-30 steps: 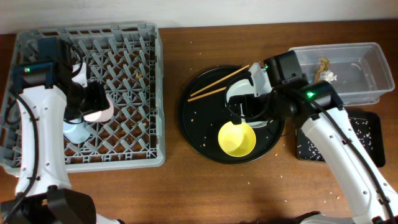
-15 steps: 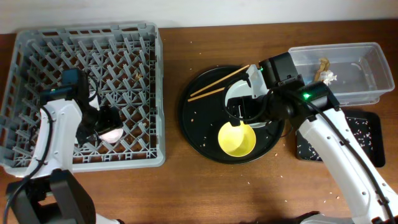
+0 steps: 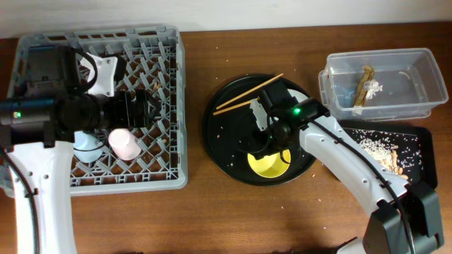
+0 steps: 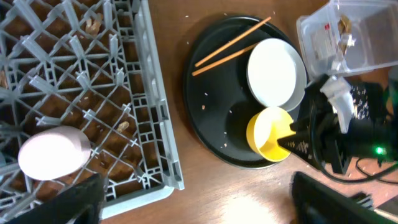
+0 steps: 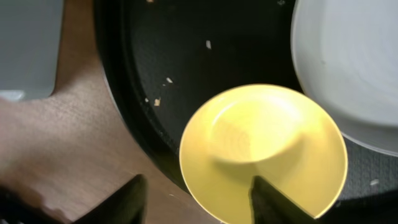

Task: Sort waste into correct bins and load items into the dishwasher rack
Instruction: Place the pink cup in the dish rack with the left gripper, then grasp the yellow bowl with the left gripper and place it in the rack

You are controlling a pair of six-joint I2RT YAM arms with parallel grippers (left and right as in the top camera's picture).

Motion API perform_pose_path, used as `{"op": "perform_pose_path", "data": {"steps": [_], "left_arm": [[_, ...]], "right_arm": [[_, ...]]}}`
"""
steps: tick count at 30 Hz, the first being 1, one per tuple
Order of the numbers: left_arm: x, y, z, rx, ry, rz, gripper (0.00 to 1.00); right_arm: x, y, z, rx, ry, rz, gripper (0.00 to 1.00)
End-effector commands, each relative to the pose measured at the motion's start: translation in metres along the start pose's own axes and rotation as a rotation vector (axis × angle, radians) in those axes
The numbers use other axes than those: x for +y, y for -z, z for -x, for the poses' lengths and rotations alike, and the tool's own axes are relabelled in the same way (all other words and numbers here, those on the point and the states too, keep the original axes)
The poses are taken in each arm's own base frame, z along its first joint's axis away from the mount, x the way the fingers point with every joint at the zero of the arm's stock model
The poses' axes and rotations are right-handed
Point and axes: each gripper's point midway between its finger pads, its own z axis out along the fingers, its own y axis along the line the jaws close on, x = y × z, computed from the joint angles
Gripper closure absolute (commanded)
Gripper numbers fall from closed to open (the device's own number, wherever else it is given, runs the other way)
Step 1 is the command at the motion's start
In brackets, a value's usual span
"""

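Note:
The grey dishwasher rack (image 3: 173, 85) holds a pink cup (image 3: 121, 143) and a light blue cup (image 3: 86, 146). My left gripper (image 3: 150, 109) hovers above the rack, open and empty (image 4: 199, 208); the pink cup (image 4: 55, 152) lies below it. On the round black tray (image 3: 226, 134) lie two chopsticks (image 3: 247, 94), a yellow bowl (image 3: 270, 161) and a white plate (image 4: 273, 71). My right gripper (image 3: 265, 144) is open just above the yellow bowl (image 5: 261, 149), with its fingers (image 5: 199, 202) on either side of the bowl's near rim. The plate (image 5: 354, 68) lies beside the bowl.
A clear plastic bin (image 3: 417, 106) with food scraps stands at the back right. A black rectangular tray (image 3: 409, 137) with scattered rice lies in front of it. Crumbs dot the wooden table (image 3: 212, 212) and the round tray.
My left gripper let go of the pink cup in the rack, rose and moved right. My right arm moved from over the white plate down to the yellow bowl.

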Motion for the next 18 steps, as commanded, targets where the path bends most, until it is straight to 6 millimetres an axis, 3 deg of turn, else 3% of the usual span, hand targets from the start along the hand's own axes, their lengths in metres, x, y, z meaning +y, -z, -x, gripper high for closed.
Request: {"op": "perform_pose_path", "data": {"steps": [1, 2, 3, 4, 6, 9, 10, 11, 13, 16, 17, 18], "left_arm": [[-0.026, -0.015, -0.009, 0.043, -0.109, -0.060, 0.11], [-0.045, -0.037, -0.018, 0.076, -0.173, -0.101, 0.18], [-0.057, -0.054, -0.025, 0.095, -0.218, -0.123, 0.19], [-0.069, -0.086, -0.037, 0.122, -0.274, -0.124, 0.19], [-0.071, -0.143, -0.063, 0.192, -0.308, -0.034, 0.19], [-0.086, -0.213, -0.100, 0.308, -0.354, -0.025, 0.23], [-0.094, -0.253, -0.116, 0.354, -0.326, -0.026, 0.27], [-0.098, -0.274, -0.129, 0.391, -0.311, -0.023, 0.28], [-0.102, -0.297, -0.147, 0.433, -0.306, -0.023, 0.31], [-0.102, -0.319, -0.162, 0.460, -0.307, -0.012, 0.51], [-0.099, -0.321, -0.163, 0.462, -0.300, 0.001, 0.59], [-0.099, -0.321, -0.164, 0.465, -0.291, 0.004, 0.78]], "right_arm": [[-0.024, 0.015, 0.008, -0.058, -0.191, -0.048, 0.47], [-0.041, 0.031, 0.014, -0.106, -0.292, -0.029, 0.47], [-0.051, 0.043, 0.015, -0.128, -0.340, -0.004, 0.47], [-0.066, 0.058, 0.012, -0.154, -0.403, 0.023, 0.46], [-0.085, 0.079, 0.004, -0.178, -0.507, 0.091, 0.39], [-0.101, 0.086, -0.005, -0.172, -0.576, 0.110, 0.29], [-0.100, 0.086, -0.005, -0.172, -0.574, 0.112, 0.28], [-0.100, 0.086, -0.006, -0.169, -0.574, 0.110, 0.28], [-0.100, 0.085, -0.006, -0.170, -0.564, 0.107, 0.28], [-0.101, 0.085, -0.006, -0.169, -0.564, 0.106, 0.27], [-0.101, 0.085, -0.006, -0.169, -0.565, 0.106, 0.27], [-0.100, 0.085, -0.006, -0.169, -0.564, 0.106, 0.27]]}}
